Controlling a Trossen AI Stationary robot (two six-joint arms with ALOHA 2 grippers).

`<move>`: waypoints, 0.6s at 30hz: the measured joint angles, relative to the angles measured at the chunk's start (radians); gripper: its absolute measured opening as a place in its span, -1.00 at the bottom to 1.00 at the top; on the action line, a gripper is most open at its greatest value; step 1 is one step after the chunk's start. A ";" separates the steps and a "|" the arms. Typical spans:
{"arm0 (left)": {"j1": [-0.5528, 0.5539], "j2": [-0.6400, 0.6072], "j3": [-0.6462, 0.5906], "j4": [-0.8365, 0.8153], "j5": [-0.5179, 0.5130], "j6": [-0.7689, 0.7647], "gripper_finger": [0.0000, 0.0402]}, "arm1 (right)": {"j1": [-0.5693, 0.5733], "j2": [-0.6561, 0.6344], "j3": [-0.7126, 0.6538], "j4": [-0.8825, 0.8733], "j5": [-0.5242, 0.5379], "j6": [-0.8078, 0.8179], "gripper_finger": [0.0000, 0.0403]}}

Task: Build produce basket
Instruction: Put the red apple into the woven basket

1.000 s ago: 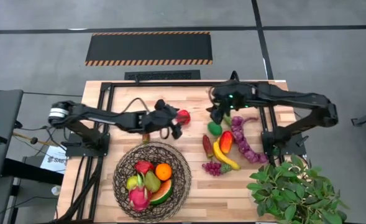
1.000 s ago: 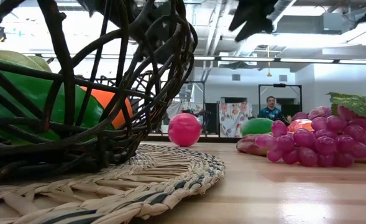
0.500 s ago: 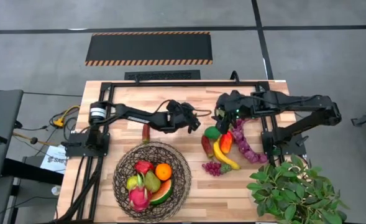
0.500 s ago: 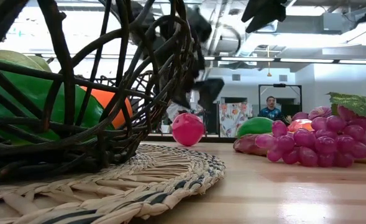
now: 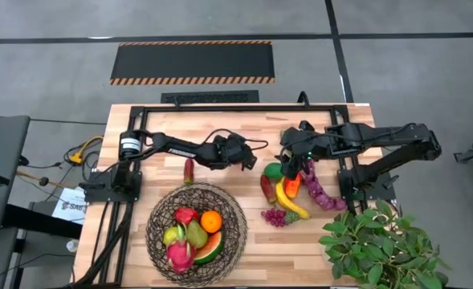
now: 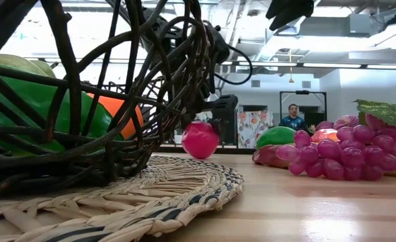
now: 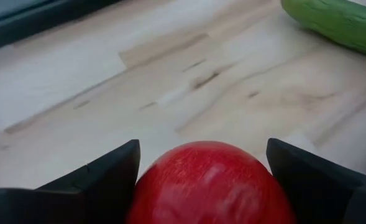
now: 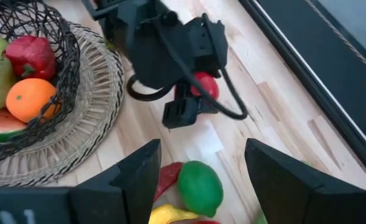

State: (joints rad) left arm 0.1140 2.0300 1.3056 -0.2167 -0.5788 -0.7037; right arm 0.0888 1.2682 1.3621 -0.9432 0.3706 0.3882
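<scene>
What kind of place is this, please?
Probably a robotics lab or workshop: a wooden table carries two robot arms, a hazard-striped mat lies on the grey floor, and the low view shows exposed ceiling ducts and a person far behind.

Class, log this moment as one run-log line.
left claw: open around red apple | right claw: open, above lime | basket: part filled

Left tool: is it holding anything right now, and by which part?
The left tool has its fingers either side of the red apple, around its widest part, low over the table. Whether they are pressing on it cannot be told. The right tool holds nothing.
</scene>
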 joint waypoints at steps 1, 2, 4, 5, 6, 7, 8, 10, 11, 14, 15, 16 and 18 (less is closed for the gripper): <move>-0.006 0.000 0.000 -0.002 0.000 -0.005 0.59 | 0.002 0.000 0.000 0.000 0.000 0.000 0.27; -0.011 0.000 0.000 -0.003 0.001 -0.011 0.55 | 0.003 0.000 0.000 0.000 0.000 0.000 0.27; -0.020 -0.001 0.000 -0.005 0.010 -0.020 0.46 | 0.003 0.000 0.000 0.000 0.000 0.000 0.27; -0.024 -0.001 0.000 -0.006 0.017 -0.027 0.42 | 0.003 0.000 0.000 0.000 0.000 0.000 0.27; -0.028 -0.001 0.000 -0.006 0.023 -0.037 0.39 | 0.003 0.000 0.000 0.000 0.000 0.002 0.27; -0.035 -0.001 0.000 -0.006 0.028 -0.043 0.36 | 0.003 0.000 0.000 0.000 0.000 0.004 0.27; -0.043 -0.001 0.000 -0.005 0.030 -0.045 0.34 | 0.003 0.000 0.000 -0.001 0.000 0.004 0.27; -0.062 -0.006 0.000 -0.002 0.029 -0.046 0.34 | 0.003 0.000 0.000 -0.006 0.000 0.004 0.27; -0.069 -0.011 0.000 -0.008 0.029 -0.046 0.34 | 0.003 0.000 0.000 -0.007 0.000 0.005 0.27; -0.087 -0.029 0.011 -0.008 0.032 -0.037 0.34 | 0.003 -0.008 0.000 -0.012 -0.001 0.007 0.27; -0.092 -0.038 0.016 -0.009 0.028 -0.029 0.34 | 0.003 -0.012 0.000 -0.013 0.000 0.011 0.27; -0.097 -0.046 0.024 -0.006 0.024 -0.024 0.34 | 0.003 -0.017 0.001 -0.011 0.000 0.019 0.27; -0.106 -0.062 0.039 -0.006 0.020 -0.005 0.36 | 0.003 -0.037 0.002 -0.015 -0.001 0.030 0.27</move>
State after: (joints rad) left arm 0.0076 1.9681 1.3441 -0.2226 -0.5589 -0.7087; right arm 0.0921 1.2308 1.3640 -0.9586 0.3695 0.4177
